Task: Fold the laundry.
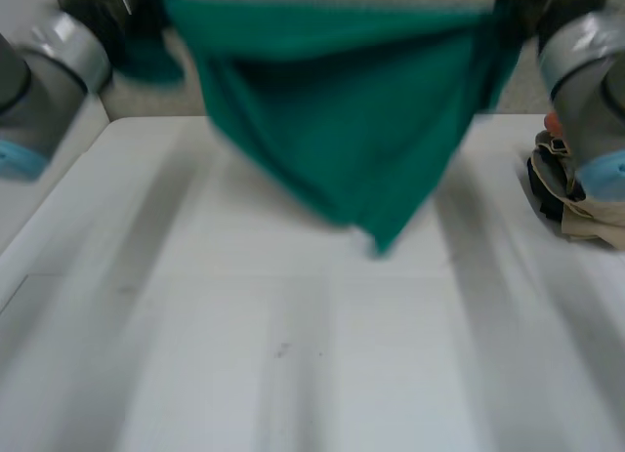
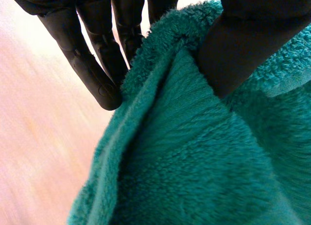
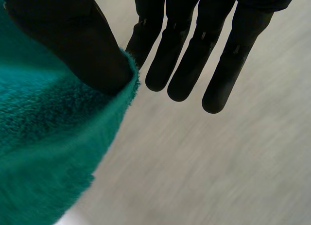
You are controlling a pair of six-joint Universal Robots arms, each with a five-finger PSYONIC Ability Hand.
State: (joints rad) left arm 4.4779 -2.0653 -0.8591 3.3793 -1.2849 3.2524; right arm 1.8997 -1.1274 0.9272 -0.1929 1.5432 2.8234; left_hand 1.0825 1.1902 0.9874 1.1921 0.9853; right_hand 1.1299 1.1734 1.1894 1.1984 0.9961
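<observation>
A green fleecy towel [image 1: 342,130] hangs in the air above the white table [image 1: 293,354], stretched by its upper edge between my two hands, with its lowest corner pointing down just over the tabletop. My left hand [image 1: 122,18] holds the towel's upper edge, in from the left corner. In the left wrist view its thumb [image 2: 243,45] presses the towel [image 2: 194,162] against the fingers [image 2: 97,69] behind the cloth. My right hand [image 1: 542,8] holds the upper right corner. Its thumb [image 3: 82,45] pinches the towel's edge [image 3: 43,152] against the nearest finger, while the other fingers [image 3: 218,64] stay straight beside it.
A heap of beige, black and orange clothes [image 1: 576,203] lies at the table's right edge, under my right arm [image 1: 586,81]. My left arm [image 1: 39,91] reaches up along the table's left edge.
</observation>
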